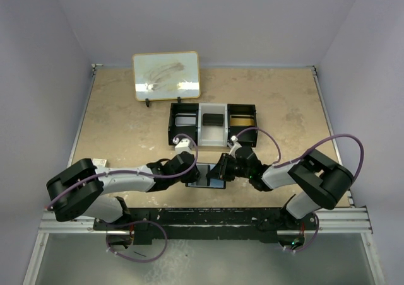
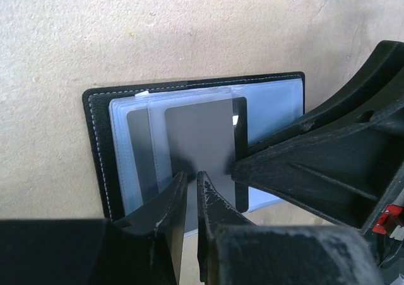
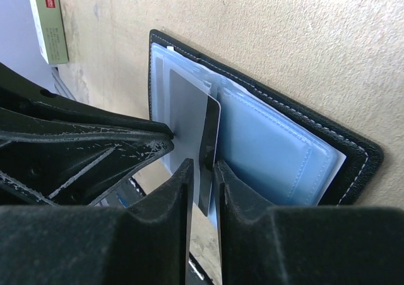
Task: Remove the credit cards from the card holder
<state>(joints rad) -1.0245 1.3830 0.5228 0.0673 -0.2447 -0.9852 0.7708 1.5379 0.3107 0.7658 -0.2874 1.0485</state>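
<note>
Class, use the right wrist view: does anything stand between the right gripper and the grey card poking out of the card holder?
Nothing visible. The grey card, partly out of the card holder, has its edge between the right gripper's jaws. The left gripper sits on the card's other side, outside that gap.

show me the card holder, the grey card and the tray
card holder (image 2: 98, 159), left wrist view, black stitched left border
grey card (image 2: 199, 140), left wrist view, middle of its face
tray (image 1: 240, 137), top external view, black front wall
</note>
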